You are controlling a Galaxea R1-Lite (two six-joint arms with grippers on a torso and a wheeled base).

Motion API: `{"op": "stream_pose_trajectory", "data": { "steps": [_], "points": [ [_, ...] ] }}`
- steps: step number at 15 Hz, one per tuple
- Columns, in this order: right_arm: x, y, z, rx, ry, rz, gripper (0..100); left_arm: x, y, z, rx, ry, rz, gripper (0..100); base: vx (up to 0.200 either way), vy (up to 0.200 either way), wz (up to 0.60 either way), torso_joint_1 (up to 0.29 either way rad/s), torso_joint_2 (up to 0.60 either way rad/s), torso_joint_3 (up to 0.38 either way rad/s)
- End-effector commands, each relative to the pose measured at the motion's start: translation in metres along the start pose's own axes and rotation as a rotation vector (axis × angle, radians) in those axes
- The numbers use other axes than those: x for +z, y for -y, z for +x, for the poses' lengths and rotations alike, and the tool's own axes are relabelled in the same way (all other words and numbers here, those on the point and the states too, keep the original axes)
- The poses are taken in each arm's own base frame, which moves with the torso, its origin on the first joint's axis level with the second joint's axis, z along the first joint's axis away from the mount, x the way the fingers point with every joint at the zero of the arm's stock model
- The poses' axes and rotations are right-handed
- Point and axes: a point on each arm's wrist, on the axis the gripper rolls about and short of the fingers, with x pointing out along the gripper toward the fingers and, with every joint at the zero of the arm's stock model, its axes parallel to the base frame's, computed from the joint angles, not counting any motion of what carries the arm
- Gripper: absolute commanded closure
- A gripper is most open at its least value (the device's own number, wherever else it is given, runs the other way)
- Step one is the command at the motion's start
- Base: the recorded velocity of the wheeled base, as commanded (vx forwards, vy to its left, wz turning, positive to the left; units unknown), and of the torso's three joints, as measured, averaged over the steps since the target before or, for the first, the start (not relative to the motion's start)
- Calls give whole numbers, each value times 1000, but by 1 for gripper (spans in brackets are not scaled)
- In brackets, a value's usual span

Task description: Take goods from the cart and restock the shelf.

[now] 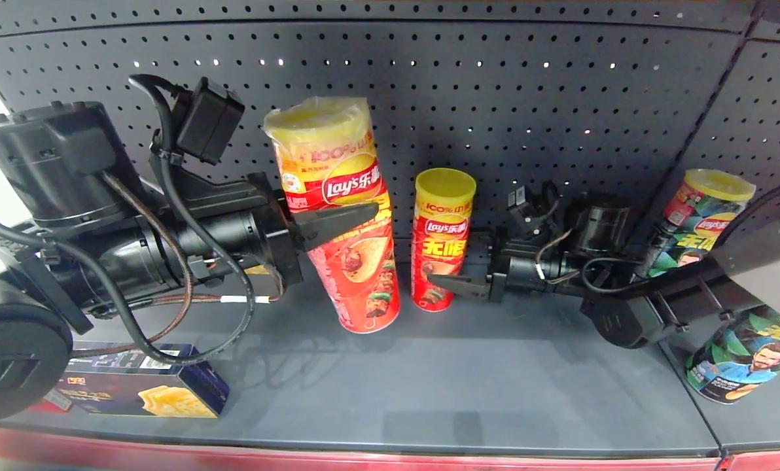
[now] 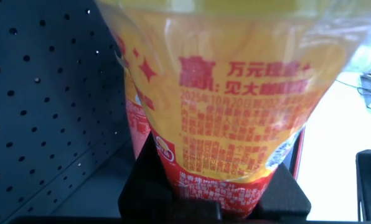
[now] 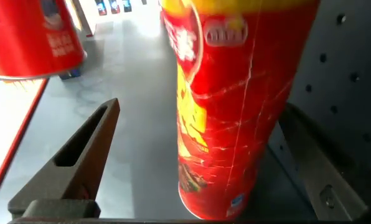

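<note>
A tall chip can [image 1: 328,150], tilted, sits clamped in the left gripper [image 1: 354,216] just to the robot's left of the short chip can [image 1: 443,222]. Its base is up above the shelf [image 1: 462,386] deck. The right gripper [image 1: 443,275] straddles the short can, jaws spread wide — one finger [image 3: 79,162] is clearly apart from it. Beyond the short can on the robot's right are two blue-green cans [image 1: 704,216] — well to its left, near the front edge, lies a flat box [image 1: 141,389].

Left gripper [image 1: 345,219] grips the tilted tall can [image 1: 334,157] — right gripper [image 1: 441,273] straddles the shorter can [image 1: 443,219].
</note>
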Motion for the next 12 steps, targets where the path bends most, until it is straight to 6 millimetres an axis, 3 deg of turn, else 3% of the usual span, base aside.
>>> {"op": "stream_pose_trajectory", "data": {
  "steps": [1,12],
  "points": [
    [-10,6,7,3,-4,5,0,0,-2,-1,8,-1,0,100,0,0,0,0,0,0],
    [-34,21,30,1,0,2,0,-2,1,-10,19,-9,-5,100,0,0,0,0,0,0]
  ]
}}
